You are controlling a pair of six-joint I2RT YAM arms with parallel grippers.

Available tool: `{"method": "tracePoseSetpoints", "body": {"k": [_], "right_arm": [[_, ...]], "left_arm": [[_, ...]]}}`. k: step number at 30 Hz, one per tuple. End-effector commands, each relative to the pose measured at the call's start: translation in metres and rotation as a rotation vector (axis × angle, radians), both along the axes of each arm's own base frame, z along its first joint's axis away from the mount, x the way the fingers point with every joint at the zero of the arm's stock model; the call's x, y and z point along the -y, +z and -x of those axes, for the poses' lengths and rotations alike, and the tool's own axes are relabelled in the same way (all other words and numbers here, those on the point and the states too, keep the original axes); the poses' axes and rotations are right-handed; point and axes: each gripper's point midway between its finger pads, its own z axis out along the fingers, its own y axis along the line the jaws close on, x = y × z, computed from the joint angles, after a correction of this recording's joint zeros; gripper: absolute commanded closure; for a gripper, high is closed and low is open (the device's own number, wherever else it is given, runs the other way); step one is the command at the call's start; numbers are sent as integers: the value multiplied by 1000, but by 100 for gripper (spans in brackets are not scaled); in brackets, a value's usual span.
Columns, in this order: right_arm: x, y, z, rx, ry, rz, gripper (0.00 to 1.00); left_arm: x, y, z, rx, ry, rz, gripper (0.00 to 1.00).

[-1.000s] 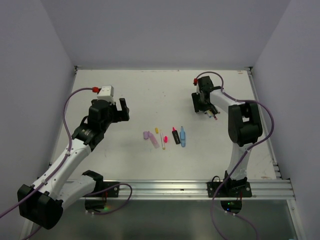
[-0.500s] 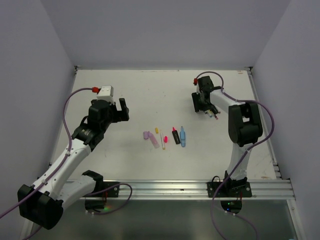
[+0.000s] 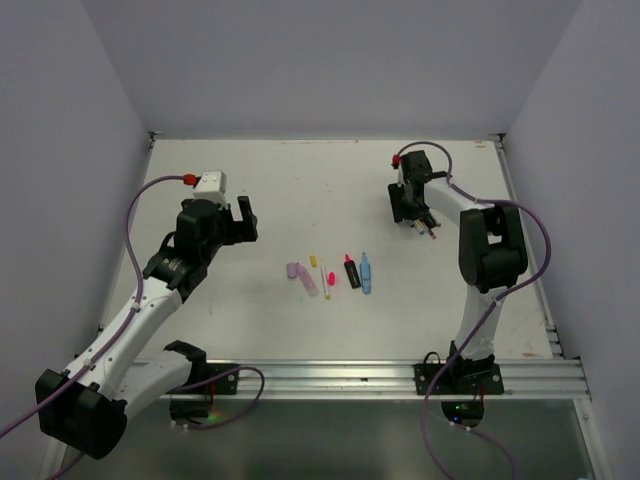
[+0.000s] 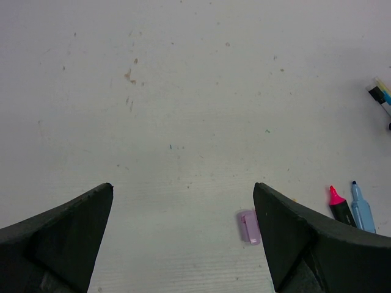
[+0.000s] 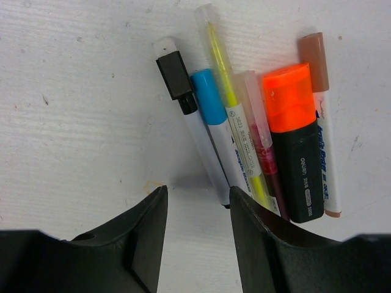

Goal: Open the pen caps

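Observation:
A bundle of capped pens (image 5: 244, 134) lies side by side: a white pen with a black cap (image 5: 174, 73), a blue cap (image 5: 208, 97), a clear-capped yellow pen (image 5: 215, 52), a clear-capped red pen (image 5: 255, 113), a black highlighter with an orange cap (image 5: 290, 97) and a brown cap (image 5: 313, 54). My right gripper (image 5: 198, 190) hangs just left of the bundle (image 3: 428, 225), jaws partly apart, nothing between them. A loose lilac cap (image 4: 247, 227) lies mid-table. My left gripper (image 4: 183, 186) is wide open above bare table, left of it.
Mid-table lie a lilac highlighter (image 3: 308, 283), a small yellow piece (image 3: 313, 261), a pink cap (image 3: 331, 277), a black highlighter with bare pink tip (image 3: 351, 271) and a bare-tipped blue highlighter (image 3: 365, 272). Grey walls close in three sides of the table (image 3: 300, 190).
My right gripper has shifted slightly to the right and back, closer to the pen bundle. The left arm has not moved.

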Motion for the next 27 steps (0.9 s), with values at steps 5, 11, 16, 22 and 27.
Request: {"method": "tracePoseSetpoints", "body": {"k": [5, 11, 16, 22, 27], "right_arm": [[-6, 1, -10, 6, 33, -39, 52], [-10, -13, -3, -39, 46, -55, 54], [-11, -23, -4, -56, 40, -64, 58], [-18, -30, 0, -78, 56, -91, 81], [-52, -8, 7, -29, 119, -206, 100]], "left_arm": [[-3, 0, -1, 12, -8, -15, 0], [-3, -1, -1, 11, -9, -15, 0], [-1, -1, -1, 11, -21, -9, 0], [9, 2, -1, 26, -71, 24, 0], [32, 2, -2, 10, -145, 116, 0]]}}
